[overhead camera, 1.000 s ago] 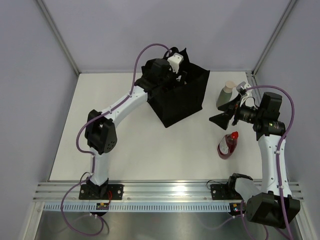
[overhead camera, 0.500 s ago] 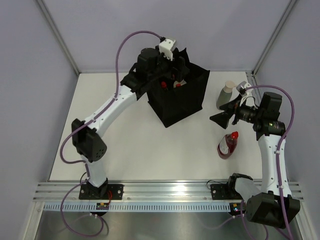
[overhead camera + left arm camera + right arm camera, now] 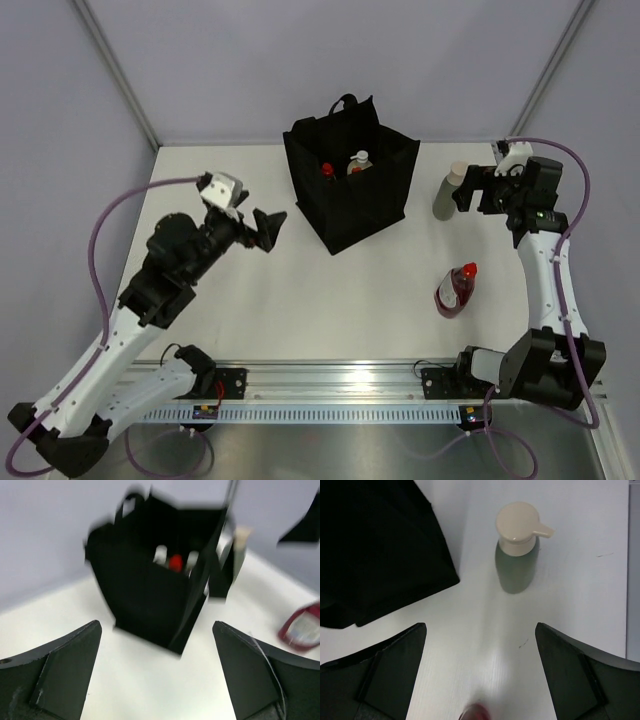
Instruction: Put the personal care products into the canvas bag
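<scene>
The black canvas bag (image 3: 352, 195) stands open at the back middle of the table. Inside it a red-capped bottle (image 3: 327, 168) and a pale bottle (image 3: 358, 161) show. My left gripper (image 3: 268, 228) is open and empty, left of the bag and apart from it; its blurred wrist view shows the bag (image 3: 155, 595) ahead. The grey-green pump bottle (image 3: 449, 190) stands upright right of the bag. My right gripper (image 3: 472, 190) is open beside it; in its wrist view (image 3: 480, 680) the pump bottle (image 3: 516, 555) is ahead of the jaws. A dark red bottle (image 3: 456, 289) stands nearer.
The enclosure walls close the table at the back and both sides. The aluminium rail (image 3: 330, 395) with the arm bases runs along the near edge. The bag's corner (image 3: 380, 555) fills the upper left of the right wrist view.
My left arm has pulled out of the bag and swung left and up, gripper open and empty. My right gripper has moved back toward the pump bottle, away from the dark red bottle.
</scene>
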